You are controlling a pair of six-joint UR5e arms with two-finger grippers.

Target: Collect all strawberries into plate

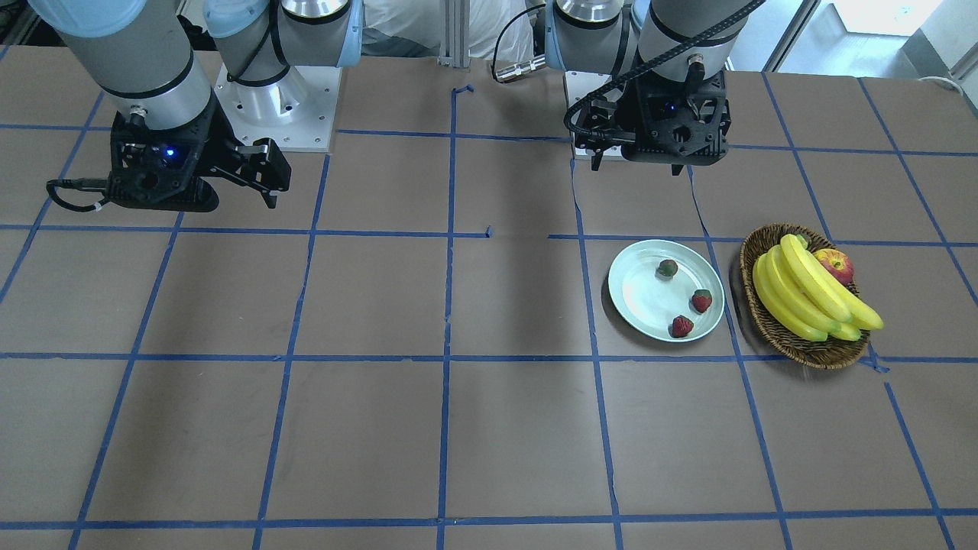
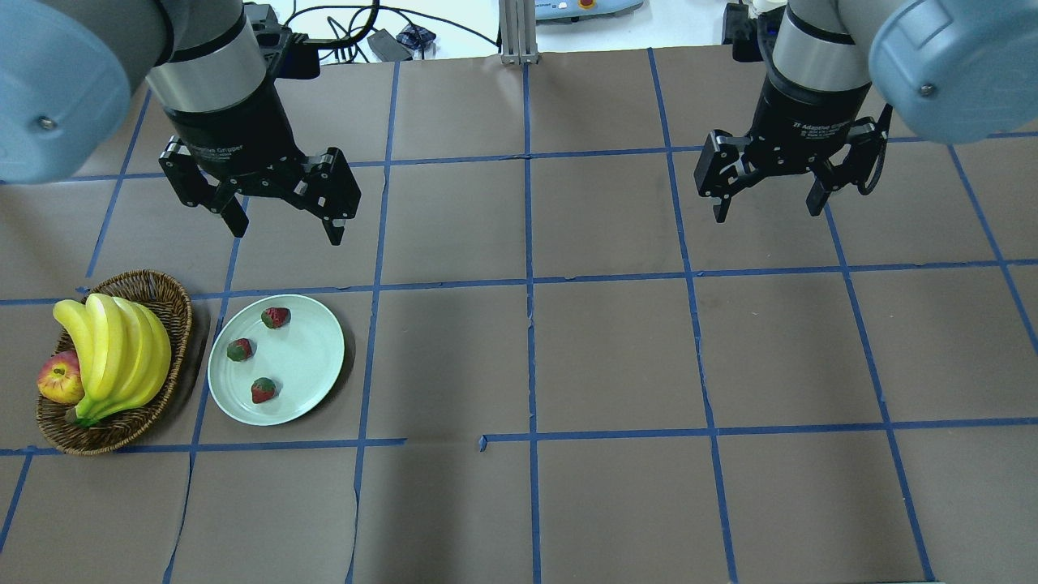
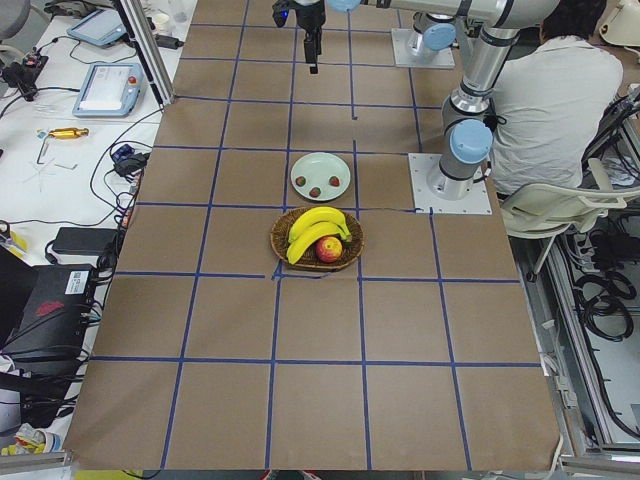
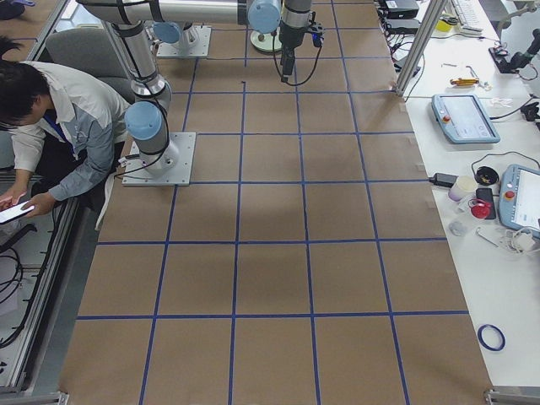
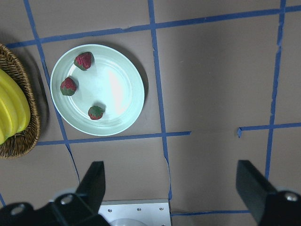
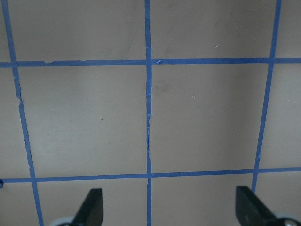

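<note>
- Checking the overhead view, I get both grippers whole, while each wrist view shows only its own two fingertips at the bottom corners.
- My right wrist view gives nothing but taped table (image 6: 202,117). The left wrist view takes in the plate (image 5: 124,89) and only the basket's (image 5: 28,136) edge.
- Only the overhead, front and left views show me the apple (image 2: 59,380) in the basket, at 9 o'clock of the bananas (image 2: 113,349).
- Left gripper (image 2: 288,234): fingers spread wide, holding nothing, hanging above the table at the plate's 12 o'clock in the overhead view.
- Right gripper (image 2: 766,213): also spread wide and holding nothing, well apart from the plate at its 2 o'clock.
- All three strawberries lie in the plate, apart from one another: at 12 o'clock (image 2: 275,316), 9 o'clock (image 2: 239,349) and 7 o'clock (image 2: 263,390).
- The basket sits just beside the plate at its 9 o'clock, with bananas and apple inside.
</note>
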